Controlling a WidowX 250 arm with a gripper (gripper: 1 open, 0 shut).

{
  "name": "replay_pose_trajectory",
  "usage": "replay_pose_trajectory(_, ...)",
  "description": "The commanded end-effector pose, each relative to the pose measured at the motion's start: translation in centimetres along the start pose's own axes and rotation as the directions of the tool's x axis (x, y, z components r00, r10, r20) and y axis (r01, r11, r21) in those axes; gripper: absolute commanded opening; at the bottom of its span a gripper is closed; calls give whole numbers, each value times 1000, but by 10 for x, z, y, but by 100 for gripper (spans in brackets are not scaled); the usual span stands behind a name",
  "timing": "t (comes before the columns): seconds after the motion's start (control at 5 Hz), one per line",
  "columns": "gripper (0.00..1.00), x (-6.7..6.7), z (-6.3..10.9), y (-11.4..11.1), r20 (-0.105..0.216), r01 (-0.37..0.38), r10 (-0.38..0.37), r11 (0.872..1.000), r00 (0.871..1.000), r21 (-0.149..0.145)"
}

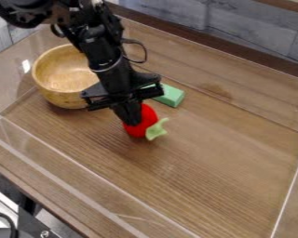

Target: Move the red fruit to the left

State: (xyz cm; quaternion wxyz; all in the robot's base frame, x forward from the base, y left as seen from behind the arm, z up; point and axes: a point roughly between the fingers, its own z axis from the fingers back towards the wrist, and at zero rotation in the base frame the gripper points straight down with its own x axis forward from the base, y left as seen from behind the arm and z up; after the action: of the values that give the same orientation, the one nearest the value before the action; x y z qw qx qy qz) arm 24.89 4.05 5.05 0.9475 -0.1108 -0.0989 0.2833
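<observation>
Plastic, likely: the red fruit (142,122) looks light, rigid and slick, so the end effector (130,112), closed across its rounded body as far as shows, could slip.

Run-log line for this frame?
gripper: shut on red fruit | red fruit: low at table, contact unclear | green block: beside red fruit | wooden bowl: empty, picture-left

The glossy red fruit (139,127), green leaf rightward, is near table (220,172) centre.
</observation>
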Motion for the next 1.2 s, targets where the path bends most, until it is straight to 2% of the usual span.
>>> replay_pose_trajectory(0.0,0,15,14,-7,32,40,-39,999,999,-24)
replay_pose_trajectory(0.2,0,16,15,-6,19,70,-70,997,997,-26)
replay_pose_trajectory(0.6,0,28,13,-1,7,106,-106,994,994,-21)
replay_pose_trajectory(1.0,0,21,36,-15,16,46,-47,999,999,11)
